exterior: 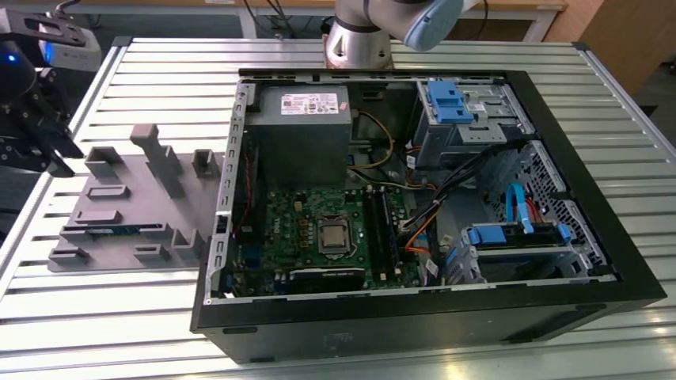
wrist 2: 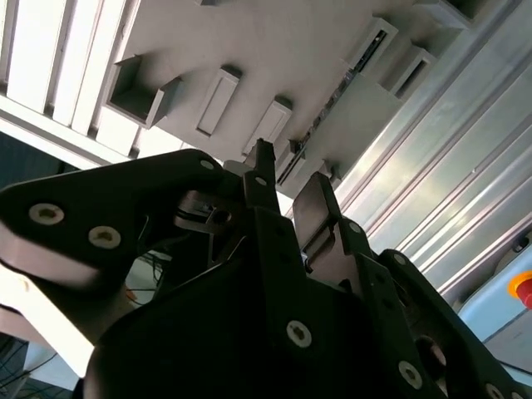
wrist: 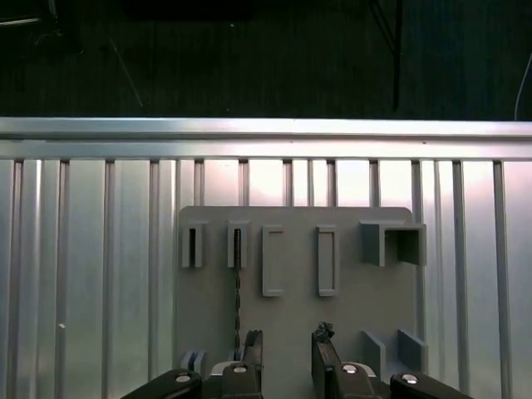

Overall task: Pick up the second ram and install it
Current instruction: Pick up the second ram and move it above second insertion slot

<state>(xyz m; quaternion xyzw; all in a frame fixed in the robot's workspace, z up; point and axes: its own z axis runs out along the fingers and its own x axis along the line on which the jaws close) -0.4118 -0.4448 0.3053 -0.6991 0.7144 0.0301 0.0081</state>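
The second ram [exterior: 112, 230] is a thin blue-green stick standing on edge in a slot of the grey holder tray [exterior: 116, 198], at the exterior view's left. In the first wrist view the ram [wrist: 237, 291] appears edge-on as a dark line, and in the second wrist view as a thin strip [wrist 2: 332, 101]. My gripper [exterior: 53, 154] hangs above the table's edge beside the tray, apart from the ram. In both wrist views the gripper [wrist: 287, 353] [wrist 2: 287, 189] is open with nothing between its fingers. The green motherboard [exterior: 306, 229] lies inside the open computer case [exterior: 591, 261].
The tray has several upright posts [exterior: 158, 158] and empty slots [wrist: 327, 262]. The arm's base [exterior: 357, 43] stands behind the case. Long black slot strips [exterior: 378, 229], loose cables [exterior: 423, 214] and blue drive brackets [exterior: 449, 103] fill the case. The ribbed metal table [exterior: 106, 317] ends near the gripper.
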